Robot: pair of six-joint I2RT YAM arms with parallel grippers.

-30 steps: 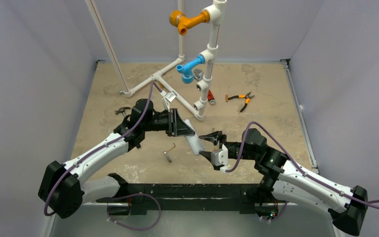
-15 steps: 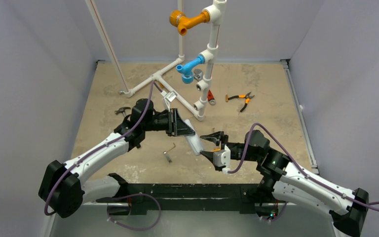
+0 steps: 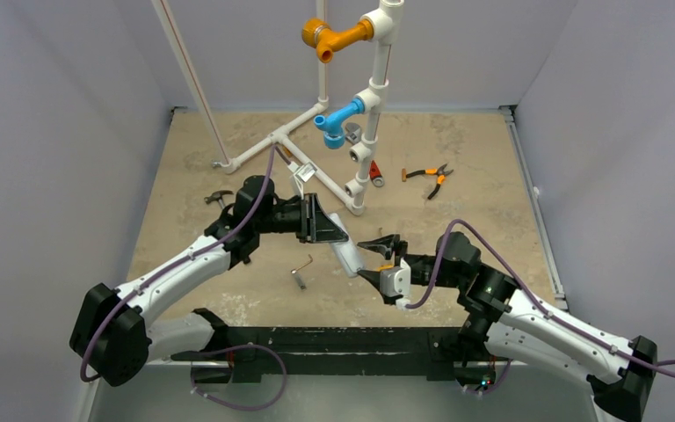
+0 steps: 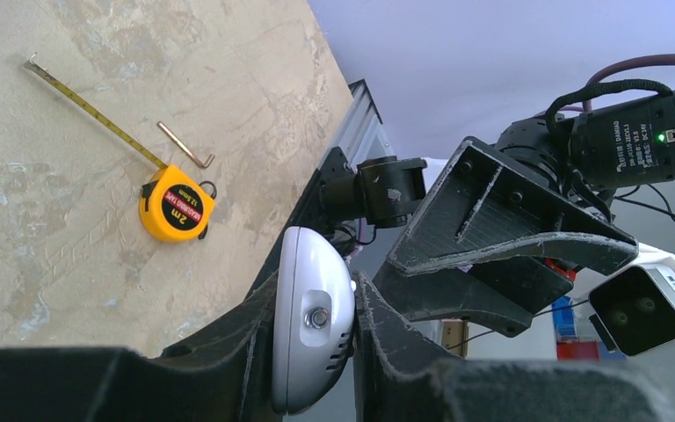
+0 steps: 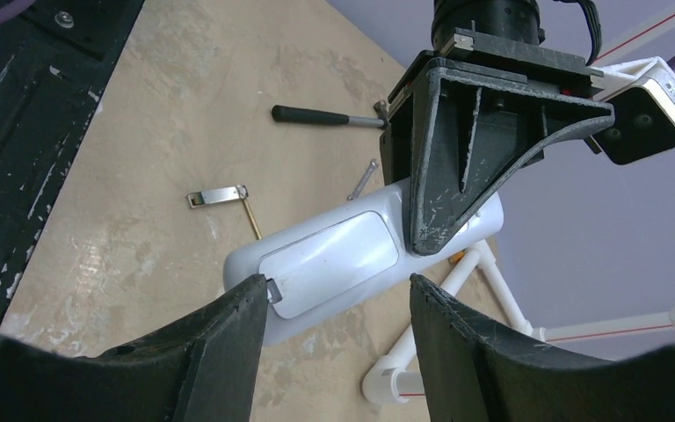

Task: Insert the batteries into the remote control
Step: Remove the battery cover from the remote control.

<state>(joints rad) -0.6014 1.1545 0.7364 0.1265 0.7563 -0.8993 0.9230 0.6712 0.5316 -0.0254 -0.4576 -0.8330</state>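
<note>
From above, the left gripper [image 3: 332,231] is clamping tight on the upper part of the remote control [image 3: 346,256] and holding it tilted above the table [image 3: 457,229]. Its fingers are hiding that end of the handset. The right gripper [image 3: 373,260] is standing with its jaws apart around the remote's lower end; contact cannot be judged from here. A hex key [image 3: 301,268] is lying just left of the remote, and pliers [image 3: 429,176] are lying well apart near the back.

In the left wrist view, the remote is showing end-on. Only its rounded tip is visible, squeezed between the two dark fingers [image 4: 224,352] and reaching almost to the bottom edge. A yellow tape measure [image 4: 176,204] is lying on the table with its blade pulled out.

In the right wrist view, that arm's own fingers [image 5: 202,360] are spreading wide, blurred and cropped at the bottom. The remote is sitting beyond the gap with its back panel facing the camera. One fingertip is overlapping the remote's edge, but whether it is touching is unclear. The left gripper is covering the far end. A hammer [image 5: 325,115] is lying beyond.
</note>
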